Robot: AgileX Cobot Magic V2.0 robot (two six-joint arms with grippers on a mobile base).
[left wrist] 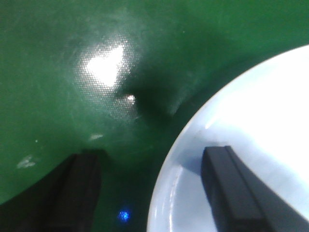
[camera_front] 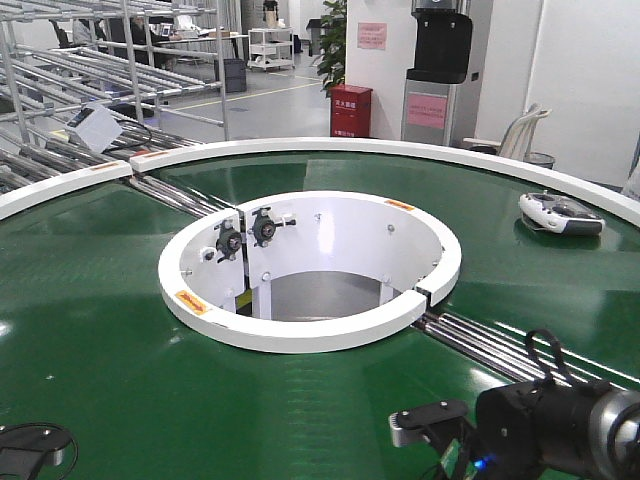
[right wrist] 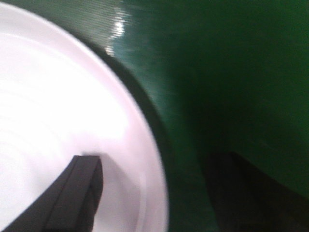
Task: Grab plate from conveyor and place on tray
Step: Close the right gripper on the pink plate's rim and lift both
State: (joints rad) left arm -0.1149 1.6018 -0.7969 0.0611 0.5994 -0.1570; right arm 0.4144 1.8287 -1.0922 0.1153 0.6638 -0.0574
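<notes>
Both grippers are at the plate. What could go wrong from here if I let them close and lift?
1. The left gripper and the right gripper each straddle the rim of the plate with jaws open, one inside and one over the conveyor. Uneven closing or lifting could tilt or drop it.
2. The rim looks low and smooth, so either pinch may slip.
3. The tray is in no view, so the drop-off spot is unchecked.

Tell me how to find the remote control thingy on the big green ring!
Start at the big green conveyor ring with the round white well in its middle. Look past the well to the belt's far right, by the outer white rim: the controller lies there. It is small, pale grey and lumpy, unlike the smooth rims nearby.
</notes>
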